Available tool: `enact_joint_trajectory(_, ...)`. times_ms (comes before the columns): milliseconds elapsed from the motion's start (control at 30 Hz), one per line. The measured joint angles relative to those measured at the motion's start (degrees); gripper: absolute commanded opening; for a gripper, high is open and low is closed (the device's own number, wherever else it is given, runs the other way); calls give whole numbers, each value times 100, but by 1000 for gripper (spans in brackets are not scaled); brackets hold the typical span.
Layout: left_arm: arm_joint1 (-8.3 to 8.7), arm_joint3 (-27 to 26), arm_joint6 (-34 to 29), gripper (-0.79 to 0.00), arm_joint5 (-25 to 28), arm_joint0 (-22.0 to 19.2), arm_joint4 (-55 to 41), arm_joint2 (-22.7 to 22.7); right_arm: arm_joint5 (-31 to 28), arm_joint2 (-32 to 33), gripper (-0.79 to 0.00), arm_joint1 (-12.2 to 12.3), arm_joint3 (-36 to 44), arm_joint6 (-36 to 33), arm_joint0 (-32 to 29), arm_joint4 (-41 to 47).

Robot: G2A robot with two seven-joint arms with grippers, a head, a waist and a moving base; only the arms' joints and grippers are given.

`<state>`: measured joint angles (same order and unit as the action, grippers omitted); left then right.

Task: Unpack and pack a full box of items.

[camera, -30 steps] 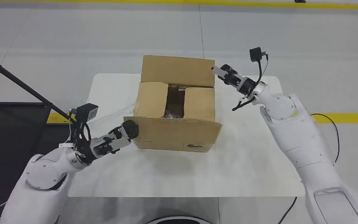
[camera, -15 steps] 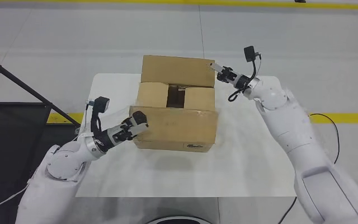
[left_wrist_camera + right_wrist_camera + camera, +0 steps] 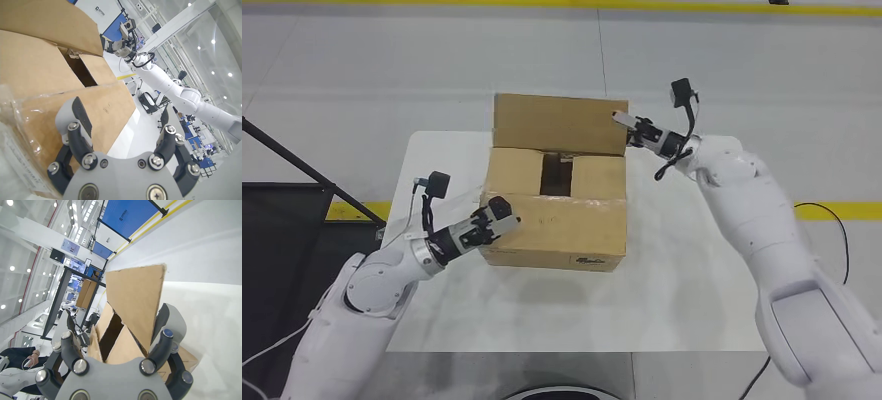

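The box (image 3: 560, 228) front carries small print (image 3: 589, 262), unreadable

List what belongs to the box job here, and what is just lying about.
Job: cardboard box; its raised rear flap; its front flap; left gripper, jaws open at the front flap; right gripper, jaws open at the rear flap.
Just there: white table; black pole beside it; yellow floor line.

Left gripper (image 3: 504, 212) is at the front flap (image 3: 562, 207); right gripper (image 3: 620, 118) seemingly reached rear flap (image 3: 557, 122).
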<state>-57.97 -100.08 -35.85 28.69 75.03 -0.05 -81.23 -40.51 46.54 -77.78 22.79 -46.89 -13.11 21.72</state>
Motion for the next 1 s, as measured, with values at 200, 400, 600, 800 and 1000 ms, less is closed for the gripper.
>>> enact_joint_trajectory(200,-4,6,16,0,-7,-29,40,21,-512,331,0,9,-40,-898,-10,837)
enact_joint_trajectory(400,-7,-6,15,0,1,-50,64,40,-213,573,0,169,621,-1476,-230,1349)
enact_joint_trajectory(600,-17,-18,56,0,-37,-58,88,92,438,741,0,481,1634,-2129,-661,1403)
enact_joint_trajectory(800,-28,10,123,0,-53,-54,130,145,593,916,0,745,2286,-2283,-1087,1258)
enact_joint_trajectory(1000,-40,42,187,0,-114,-74,226,198,810,955,0,882,2543,-2499,-1332,1191)
